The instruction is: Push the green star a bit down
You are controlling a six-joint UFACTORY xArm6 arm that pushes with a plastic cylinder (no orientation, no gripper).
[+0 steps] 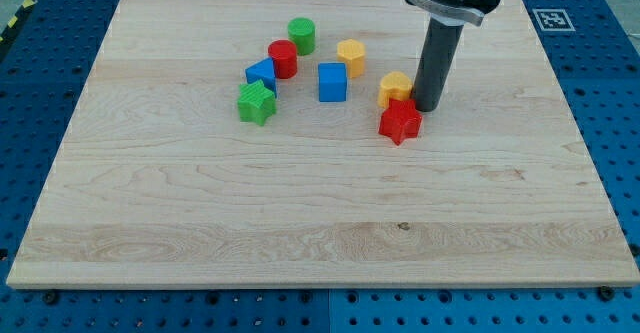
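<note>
The green star [257, 103] lies on the wooden board [320, 223] at the view's upper left of centre. A blue block [261, 73] touches it from above, with a red cylinder [283, 59] and a green cylinder [302, 35] further up and to the right. My tip [427, 107] stands far to the right of the green star, just above and right of a red star [400, 122] and right of a yellow block [395, 88].
A blue cube [332, 82] and a yellow hexagonal block [351, 56] sit between the green star's cluster and my tip. A fiducial marker [549, 19] lies past the board's upper right corner. Blue perforated table surrounds the board.
</note>
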